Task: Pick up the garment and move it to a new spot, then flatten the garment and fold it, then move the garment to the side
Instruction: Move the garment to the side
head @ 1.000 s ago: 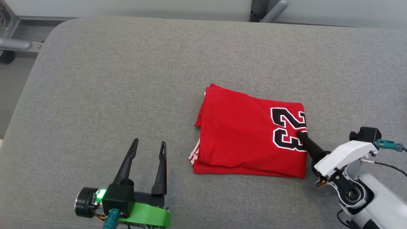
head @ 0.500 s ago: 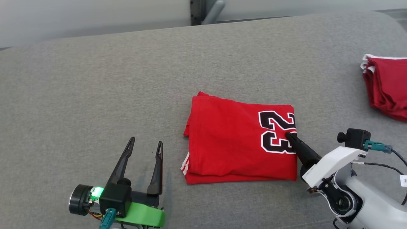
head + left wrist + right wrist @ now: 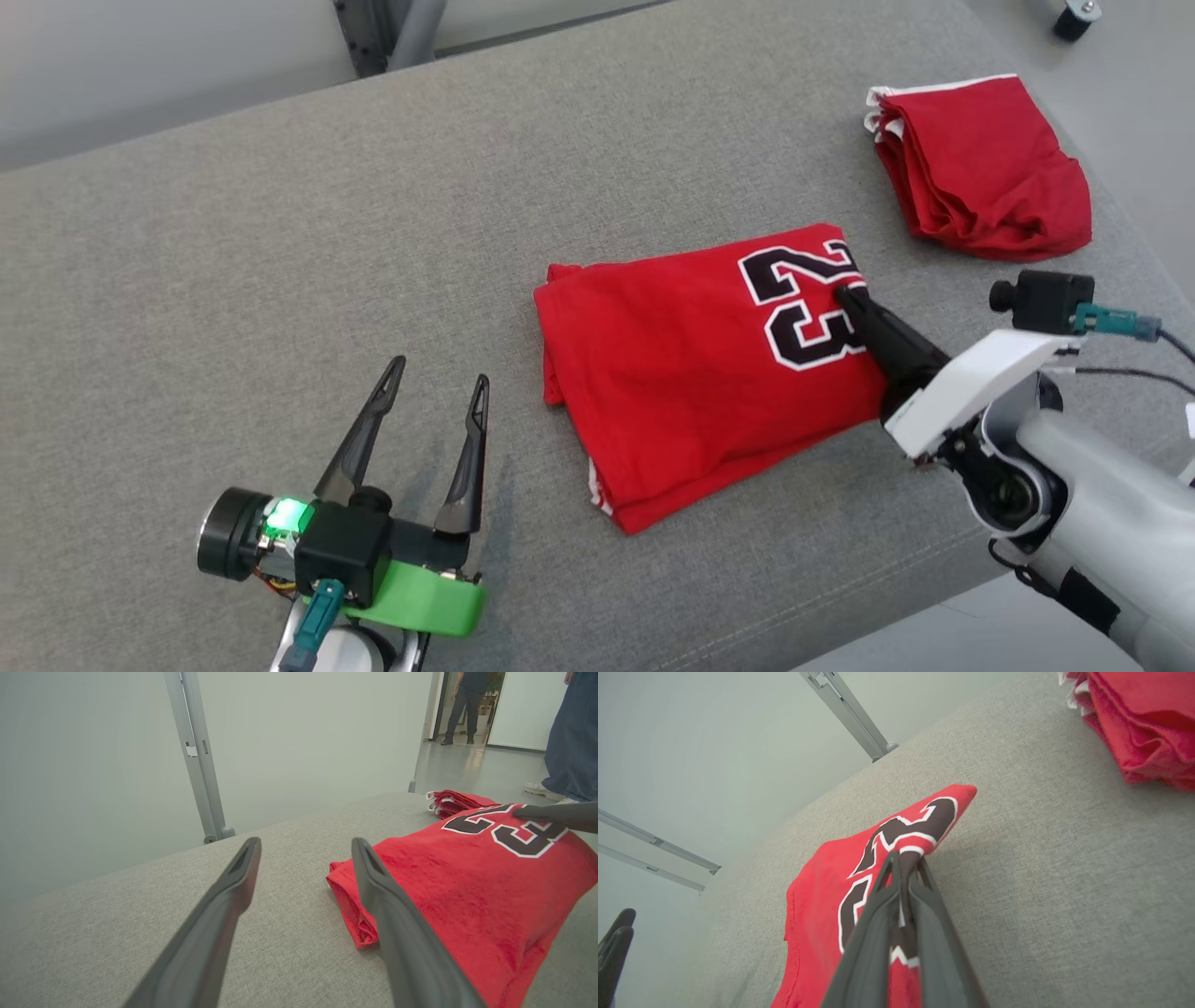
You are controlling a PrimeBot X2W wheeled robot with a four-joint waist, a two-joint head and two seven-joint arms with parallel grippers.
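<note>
Head camera looks steeply down over the grey padded surface (image 3: 280,233); both wrist cameras sit low and close, skimming along it, all three sharing the folded red garment (image 3: 691,373) and second red pile (image 3: 980,159).

The bench (image 3: 233,280) is covered in matt grey cloth of coarse weave. The garment (image 3: 681,373) is made of soft, faintly napped red cloth, its number (image 3: 803,303) printed smooth. The pile (image 3: 980,168) at 1 o'clock is of like cloth. The left pincer (image 3: 439,371) and right pincer (image 3: 848,297) are moulded in matt dark plastic.
</note>
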